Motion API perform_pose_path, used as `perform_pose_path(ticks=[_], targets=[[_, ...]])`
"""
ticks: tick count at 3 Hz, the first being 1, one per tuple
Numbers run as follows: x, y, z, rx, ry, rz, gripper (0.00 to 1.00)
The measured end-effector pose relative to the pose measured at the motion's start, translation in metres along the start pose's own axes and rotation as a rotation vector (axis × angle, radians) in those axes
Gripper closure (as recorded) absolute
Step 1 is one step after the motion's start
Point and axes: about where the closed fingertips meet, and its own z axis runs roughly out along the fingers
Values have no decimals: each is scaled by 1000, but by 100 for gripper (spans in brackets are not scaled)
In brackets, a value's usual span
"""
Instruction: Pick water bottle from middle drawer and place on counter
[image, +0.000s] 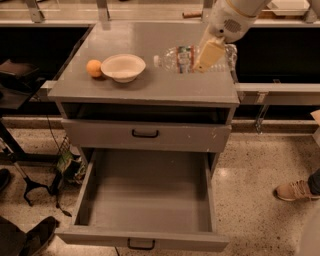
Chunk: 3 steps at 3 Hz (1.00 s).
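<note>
The water bottle (186, 58), clear with a red, green and white label, lies on its side with its cap pointing left, over the right part of the grey counter (150, 82). My gripper (209, 55) is shut on the water bottle's right half, its pale fingers (207, 54) across the body; the arm comes in from the upper right. I cannot tell whether the bottle touches the counter. The middle drawer (147, 192) stands pulled wide open below, its grey floor bare, its black handle (140, 244) at the front.
A white bowl (123, 67) and an orange (93, 68) sit on the counter's left part. A shallower shut drawer front (145, 135) lies above the open drawer. A person's shoe (294, 190) is on the floor at the right. Black gear (22, 200) stands at the left.
</note>
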Motion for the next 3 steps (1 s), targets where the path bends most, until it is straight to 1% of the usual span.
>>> perform_pose_path(ticks=[1,2,3], targets=[[-20,-11,27,19,-27,101,100],[-17,-14,57,50,-42,216,100],[-13,-20,82,95,-54,282,100]])
